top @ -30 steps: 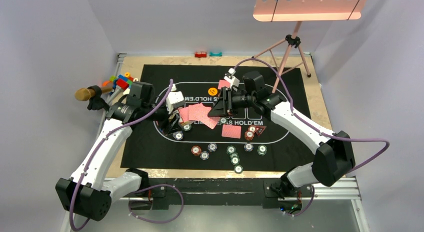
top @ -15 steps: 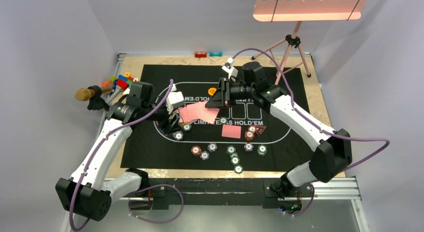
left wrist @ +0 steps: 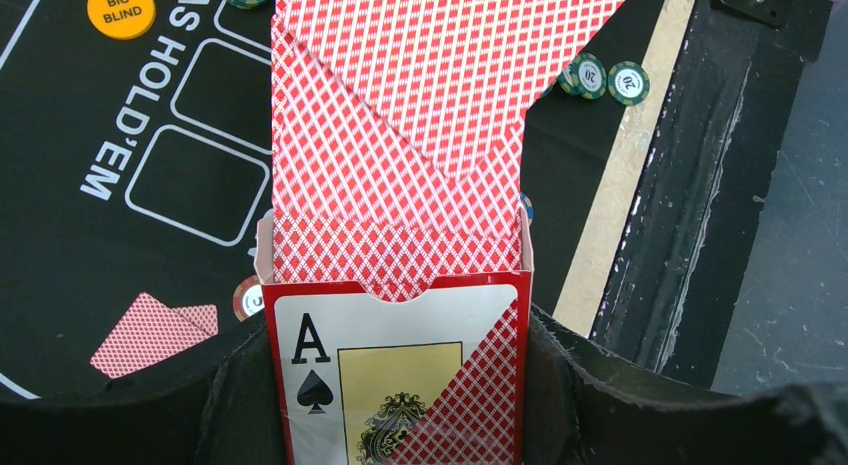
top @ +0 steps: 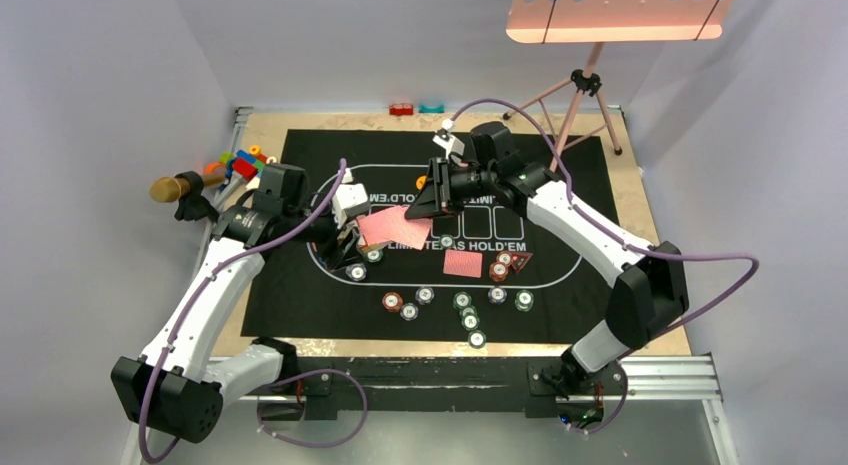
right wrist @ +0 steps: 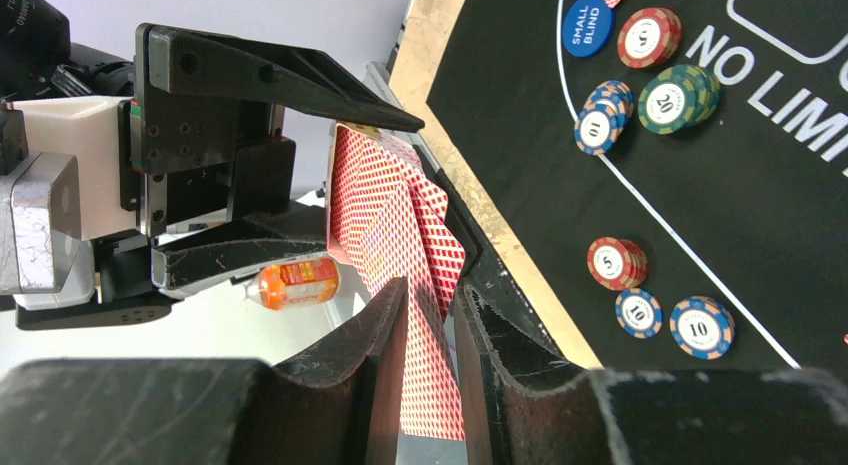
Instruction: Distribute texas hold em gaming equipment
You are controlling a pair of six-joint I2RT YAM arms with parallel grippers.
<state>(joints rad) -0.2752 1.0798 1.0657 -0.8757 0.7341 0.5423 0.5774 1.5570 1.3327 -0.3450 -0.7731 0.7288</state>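
My left gripper (top: 347, 243) (left wrist: 395, 370) is shut on a red card box with an ace of spades (left wrist: 400, 380). Red-backed playing cards (top: 392, 227) (left wrist: 420, 115) fan out of its open top. My right gripper (top: 428, 198) (right wrist: 432, 295) is shut on those cards (right wrist: 425, 315) at their far end. More cards (top: 462, 263) (left wrist: 150, 330) lie on the mat. Striped poker chips (top: 465, 305) (right wrist: 672, 97) are spread near the mat's front. An orange Big Blind disc (left wrist: 120, 10), a blue Small Blind disc (right wrist: 587, 25) and a red triangle marker (top: 521, 261) lie on the mat.
The black Texas Hold'em mat (top: 300, 155) covers the tan table. Toy bricks (top: 240, 165) and a gold-headed microphone (top: 175, 188) sit at the far left. A tripod (top: 585, 85) stands at the back right. Small red (top: 402, 109) and teal (top: 431, 108) pieces lie at the far edge.
My right gripper has moved toward the far side and a little left, pushing the pinched cards back toward the box. The left arm has not moved.
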